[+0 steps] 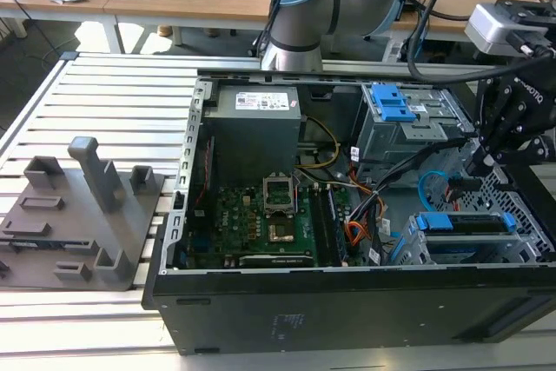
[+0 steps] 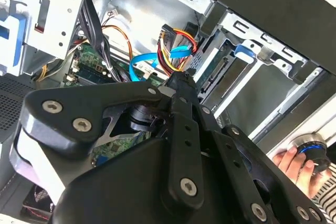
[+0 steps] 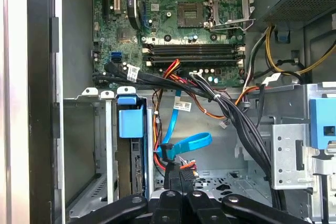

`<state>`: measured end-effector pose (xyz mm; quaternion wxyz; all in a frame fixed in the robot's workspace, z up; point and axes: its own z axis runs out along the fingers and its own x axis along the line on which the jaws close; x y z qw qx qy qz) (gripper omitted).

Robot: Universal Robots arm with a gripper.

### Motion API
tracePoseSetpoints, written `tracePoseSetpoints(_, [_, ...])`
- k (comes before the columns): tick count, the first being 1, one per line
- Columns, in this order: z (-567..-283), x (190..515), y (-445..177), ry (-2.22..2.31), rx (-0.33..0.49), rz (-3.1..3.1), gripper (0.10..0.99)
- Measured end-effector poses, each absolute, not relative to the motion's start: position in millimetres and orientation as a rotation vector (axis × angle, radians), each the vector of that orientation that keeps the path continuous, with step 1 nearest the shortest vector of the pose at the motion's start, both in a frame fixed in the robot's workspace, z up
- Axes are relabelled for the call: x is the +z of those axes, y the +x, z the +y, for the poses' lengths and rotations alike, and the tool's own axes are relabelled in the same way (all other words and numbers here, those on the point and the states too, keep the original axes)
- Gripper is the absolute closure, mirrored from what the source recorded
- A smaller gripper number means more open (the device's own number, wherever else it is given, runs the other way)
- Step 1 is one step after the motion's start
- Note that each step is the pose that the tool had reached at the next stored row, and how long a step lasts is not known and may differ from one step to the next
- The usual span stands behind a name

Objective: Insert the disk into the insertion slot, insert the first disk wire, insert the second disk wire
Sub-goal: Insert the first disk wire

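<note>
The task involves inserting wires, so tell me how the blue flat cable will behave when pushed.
Probably floppy: the blue flat cable curls in a loose loop by the tool. Its ribbon shape suggests it bends easily flatwise and may spring back when released. It is likely light, being so thin.

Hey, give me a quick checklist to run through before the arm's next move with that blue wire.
1. The disk seated in the insertion slot: ok.
2. The gripper shut on the blue wire at its plug: not yet.
3. The plug lined up with the disk's port: cannot tell.
4. The black wire bundle off the plug: ok.
5. A person's hand clear of the arm: cannot tell.
</note>
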<state>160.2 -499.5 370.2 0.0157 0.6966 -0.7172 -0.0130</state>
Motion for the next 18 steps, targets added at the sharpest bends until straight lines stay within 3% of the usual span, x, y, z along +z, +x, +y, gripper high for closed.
tracePoseSetpoints(5, [-499.5, 370.1, 160.2, 2.167, -0.04, -2.231, 0.973])
tracePoseSetpoints(6, [-499.5, 370.1, 160.2, 2.167, -0.04, -2.23, 0.918])
tracePoseSetpoints(7, [-499.5, 370.1, 160.2, 2.166, -0.039, -2.23, 0.918])
tracePoseSetpoints(8, [-499.5, 370.1, 160.2, 2.166, -0.039, -2.23, 0.847])
tracePoseSetpoints(18, [-499.7, 357.3, 156.4, 2.154, -0.011, -2.218, 0.847])
